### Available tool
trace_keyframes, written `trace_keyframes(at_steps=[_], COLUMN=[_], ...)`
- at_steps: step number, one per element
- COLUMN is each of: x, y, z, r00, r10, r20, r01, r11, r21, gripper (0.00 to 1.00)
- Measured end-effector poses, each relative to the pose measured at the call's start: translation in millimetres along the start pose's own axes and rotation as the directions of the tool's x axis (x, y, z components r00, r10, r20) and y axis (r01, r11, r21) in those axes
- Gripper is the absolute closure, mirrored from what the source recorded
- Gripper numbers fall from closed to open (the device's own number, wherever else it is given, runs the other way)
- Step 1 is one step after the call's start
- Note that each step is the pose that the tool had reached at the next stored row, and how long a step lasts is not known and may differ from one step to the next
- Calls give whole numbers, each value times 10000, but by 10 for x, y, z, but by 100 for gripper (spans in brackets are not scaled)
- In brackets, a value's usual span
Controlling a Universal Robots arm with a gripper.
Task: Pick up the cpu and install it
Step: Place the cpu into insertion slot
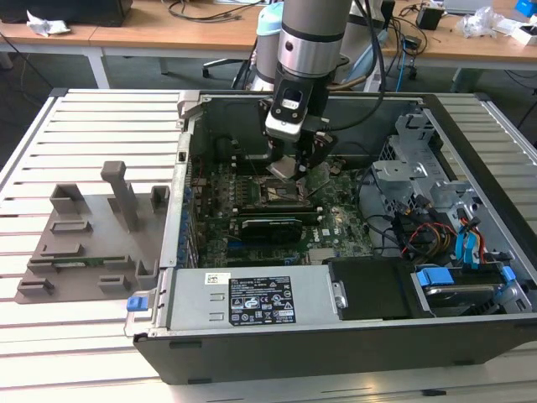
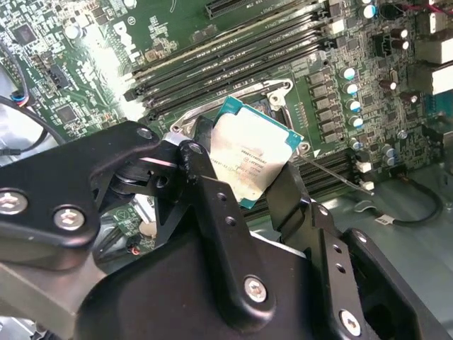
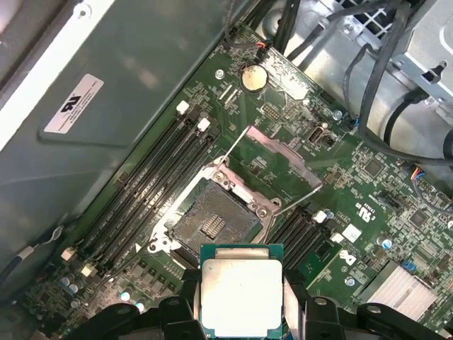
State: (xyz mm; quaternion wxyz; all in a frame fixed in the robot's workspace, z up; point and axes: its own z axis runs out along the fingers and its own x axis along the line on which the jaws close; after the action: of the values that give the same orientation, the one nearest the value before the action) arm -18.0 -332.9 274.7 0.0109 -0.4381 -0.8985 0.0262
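We are seeing a glossy silver-grey cylindrical arm (image 1: 312, 34) with a dark band, a black cable (image 1: 380, 50) running down beside it, a white block (image 1: 284, 113) sitting at its wrist, and a matte black gripper (image 2: 237, 172) whose linkage plates are carrying round silver screws (image 2: 255, 288).

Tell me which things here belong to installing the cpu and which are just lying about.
Belong to the job: cpu, held in the gripper; open socket on the motherboard.
Just lying about: power supply box; grey plastic holder on the table; blue drive cables.

bench: slatted metal table (image 1: 92, 126) | behind: wooden desks (image 1: 168, 34) | floor (image 1: 143, 71): grey
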Motion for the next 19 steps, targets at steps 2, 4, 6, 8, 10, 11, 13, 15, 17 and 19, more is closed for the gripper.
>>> trace_keyframes(at_steps=[2,4,6,8,10,11,13,15,17,19], x=[0,0,0,0,0,0,0,0,0,0], y=[0,0,0,0,0,0,0,0,0,0], z=[0,0,1,1,1,2,2,2,3,3], r00=[9998,9995,9988,9976,9966,9956,9938,9923,9905,9889], r10=[184,313,480,687,817,940,1106,1234,1374,1487], r20=[-9,-15,-24,-36,-42,-49,-59,-65,-73,-79], r01=[-184,-313,-480,-687,-817,-940,-1106,-1234,-1373,-1487], r11=[9998,9995,9988,9976,9967,9956,9939,9924,9905,9889], r21=[2,3,5,6,8,9,11,13,14,16], gripper=[45,45,45,45,45,45,45,45,45,45])
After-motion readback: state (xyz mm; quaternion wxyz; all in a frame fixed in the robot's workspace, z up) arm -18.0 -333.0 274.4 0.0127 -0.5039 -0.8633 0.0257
